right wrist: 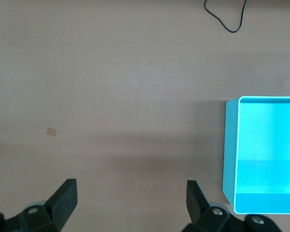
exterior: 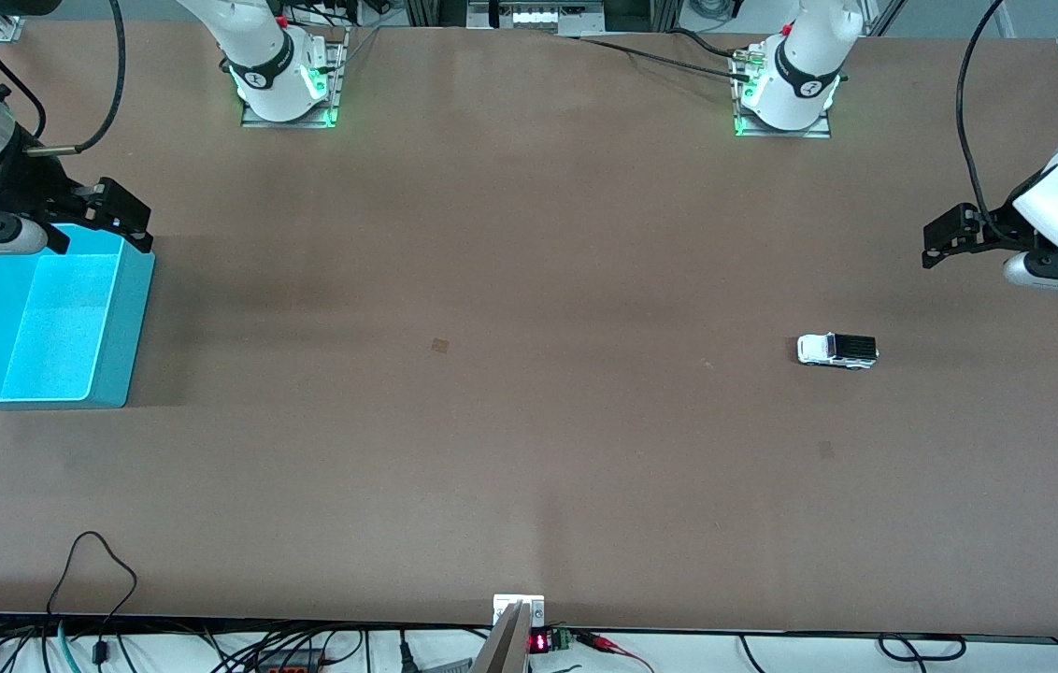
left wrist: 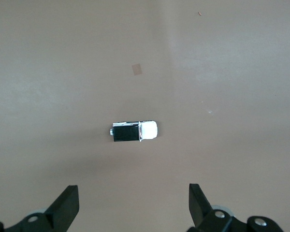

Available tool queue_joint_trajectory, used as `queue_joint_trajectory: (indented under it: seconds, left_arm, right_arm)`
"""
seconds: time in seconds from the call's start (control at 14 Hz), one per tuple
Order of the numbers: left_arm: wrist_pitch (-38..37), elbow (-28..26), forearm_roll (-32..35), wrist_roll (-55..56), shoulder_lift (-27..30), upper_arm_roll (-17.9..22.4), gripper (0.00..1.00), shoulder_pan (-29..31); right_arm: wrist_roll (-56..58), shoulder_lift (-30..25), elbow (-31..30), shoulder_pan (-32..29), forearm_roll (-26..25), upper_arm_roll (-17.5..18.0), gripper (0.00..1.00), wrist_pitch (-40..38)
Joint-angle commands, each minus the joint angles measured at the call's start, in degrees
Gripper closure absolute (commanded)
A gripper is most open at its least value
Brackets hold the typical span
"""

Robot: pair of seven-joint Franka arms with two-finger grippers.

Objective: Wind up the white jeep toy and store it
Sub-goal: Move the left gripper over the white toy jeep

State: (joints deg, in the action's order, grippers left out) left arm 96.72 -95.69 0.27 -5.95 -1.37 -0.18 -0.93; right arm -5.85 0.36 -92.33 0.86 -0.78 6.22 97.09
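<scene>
The white jeep toy (exterior: 836, 350), white with a black rear section, stands on its wheels on the brown table toward the left arm's end. It also shows in the left wrist view (left wrist: 134, 131). My left gripper (exterior: 936, 241) hangs open and empty in the air over the table at that end, apart from the toy, which shows between and past its fingers (left wrist: 134, 193). The turquoise bin (exterior: 132, 318) sits empty at the right arm's end and also shows in the right wrist view (right wrist: 229, 145). My right gripper (exterior: 108, 238) is open and empty over the table beside the bin.
The two arm bases (exterior: 286, 84) (exterior: 786, 93) stand at the table's back edge. A small tan patch (exterior: 440, 345) marks the table's middle. A black cable loop (exterior: 94, 561) lies on the table near the front camera's edge.
</scene>
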Motion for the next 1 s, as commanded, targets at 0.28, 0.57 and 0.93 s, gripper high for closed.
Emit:
queue_joint_trajectory:
  seconds: [0.28, 0.57, 0.93]
  left_arm:
    - [-1.53, 2.18, 0.79, 0.67, -1.01, 0.27, 0.00, -0.74]
    - [-1.88, 2.09, 0.70, 0.50, -2.15, 0.18, 0.00, -0.56]
    - [-11.61, 2.00, 0.79, -2.12, -2.59, 0.01, 0.00, -1.26]
  right_arm:
    - [0.75, -0.09, 0.92, -0.42, 0.17, 0.46, 0.00, -1.29]
    - [0.75, -0.18, 1.62, -0.50, 0.17, 0.46, 0.00, -1.90]
    - [0.57, 0.26, 1.89, -0.33, 0.26, 0.46, 0.00, -1.90]
